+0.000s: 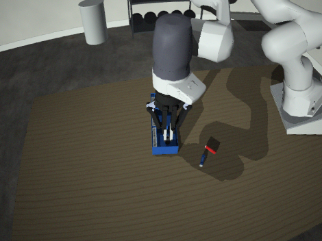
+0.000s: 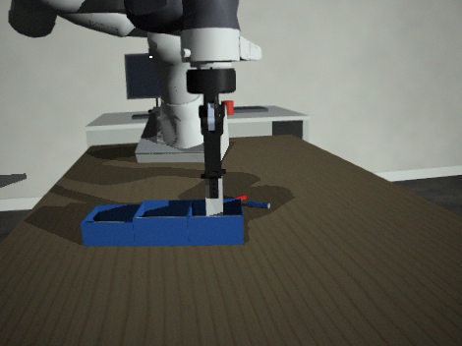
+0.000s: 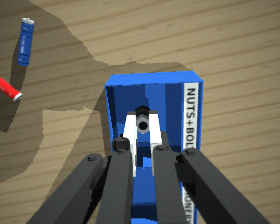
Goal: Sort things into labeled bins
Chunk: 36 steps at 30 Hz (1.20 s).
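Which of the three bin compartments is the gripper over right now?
The end compartment labelled NUTS+BOLTS, nearest the blue battery. The gripper, shut on a small nut, hangs in it; the other two have nothing above them.

The desk (image 1: pixel 85 175) is brown with darker wavy stripes. On it stands a bright blue bin row (image 2: pixel 162 229); its label strip (image 3: pixel 191 117) is white with black letters. To its right lie a blue battery (image 1: pixel 203 160) with a silvery tip and a red marker (image 1: pixel 209 150). The arm (image 1: pixel 291 42) is white with a dark grey wrist section (image 1: pixel 172 45); the gripper (image 3: pixel 142 131) has black links and white pads (image 3: pixel 131 135), with a black nut (image 3: pixel 143 125) between them.
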Motion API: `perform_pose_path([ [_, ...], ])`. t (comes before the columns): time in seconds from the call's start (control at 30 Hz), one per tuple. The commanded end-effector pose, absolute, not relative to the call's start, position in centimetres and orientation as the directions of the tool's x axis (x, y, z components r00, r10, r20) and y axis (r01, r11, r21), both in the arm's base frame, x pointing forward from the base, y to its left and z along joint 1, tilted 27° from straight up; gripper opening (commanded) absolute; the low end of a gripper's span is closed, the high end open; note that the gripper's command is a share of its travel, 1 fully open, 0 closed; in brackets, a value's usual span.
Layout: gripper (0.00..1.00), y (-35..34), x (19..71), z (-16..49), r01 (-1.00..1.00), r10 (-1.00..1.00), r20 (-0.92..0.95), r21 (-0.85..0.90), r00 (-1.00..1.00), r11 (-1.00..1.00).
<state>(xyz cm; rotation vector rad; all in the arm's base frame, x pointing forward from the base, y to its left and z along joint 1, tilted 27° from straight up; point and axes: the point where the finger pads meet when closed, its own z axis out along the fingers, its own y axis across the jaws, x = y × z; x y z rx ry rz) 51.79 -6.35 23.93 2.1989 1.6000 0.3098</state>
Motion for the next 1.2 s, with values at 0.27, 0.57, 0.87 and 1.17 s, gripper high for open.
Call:
perform_pose_path([
  [0.27, 0.07, -6.09, 52.35, 24.09, 0.852, 0.945, -0.049, 0.450, 0.322, -0.267],
  [0.57, 0.19, -6.10, 52.35, 24.09, 0.852, 0.945, -0.049, 0.450, 0.322, -0.267],
  [0.87, 0.19, -6.10, 52.35, 24.09, 0.852, 0.945, -0.049, 0.450, 0.322, -0.267],
  [1.17, 0.19, -6.02, 52.18, 24.45, 0.852, 0.945, -0.049, 0.450, 0.322, -0.267],
])
